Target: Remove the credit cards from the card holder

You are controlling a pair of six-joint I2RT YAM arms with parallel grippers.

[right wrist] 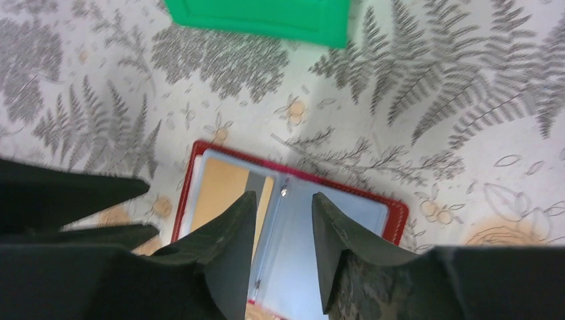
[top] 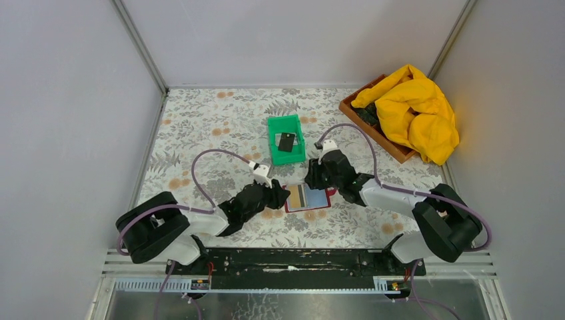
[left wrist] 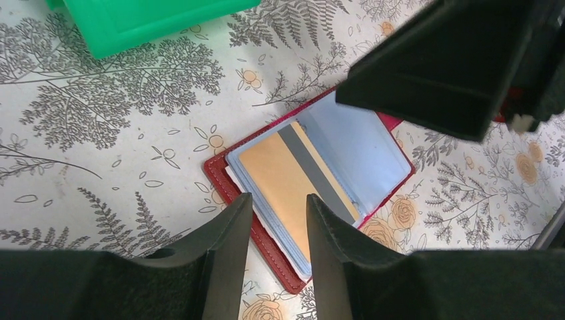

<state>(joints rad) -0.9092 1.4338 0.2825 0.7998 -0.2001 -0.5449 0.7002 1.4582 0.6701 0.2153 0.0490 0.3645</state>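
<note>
**Inspector:** Overhead view. Locate the holder.

**Assessor:** The holder (top: 318, 199) lies open on the bench (top: 200, 127), between the left gripper (top: 278, 195) and the right gripper (top: 317, 175). Behind it stands a bin (top: 272, 137) with a black card (top: 286, 142) inside (one out, I judge).

**Inspector:** Left wrist view?

**Assessor:** The left gripper's jaws stand parted over the holder's near edge, grasping nothing. Whether they touch it I cannot tell. A gold card (left wrist: 276, 177) sits sleeved in the page on that arm's side.

**Inspector:** Right wrist view?

**Assessor:** The right gripper is likewise released. Its jaws are apart above the spine, with nothing between them. The gold card lies just beside one finger, not yet drawn.

**Inspector:** Recommendation for the step?

**Assessor:** In my judgement, the left gripper should press that page's outer edge down so the holder can neither slide nor fold. The right gripper should then come in low, pinch only the card's exposed edge, and pull along the sleeve rather than upward. Which side the sleeve opens on is unclear, so confirm that first. Lifting too early would likely drag the holder along.
</note>
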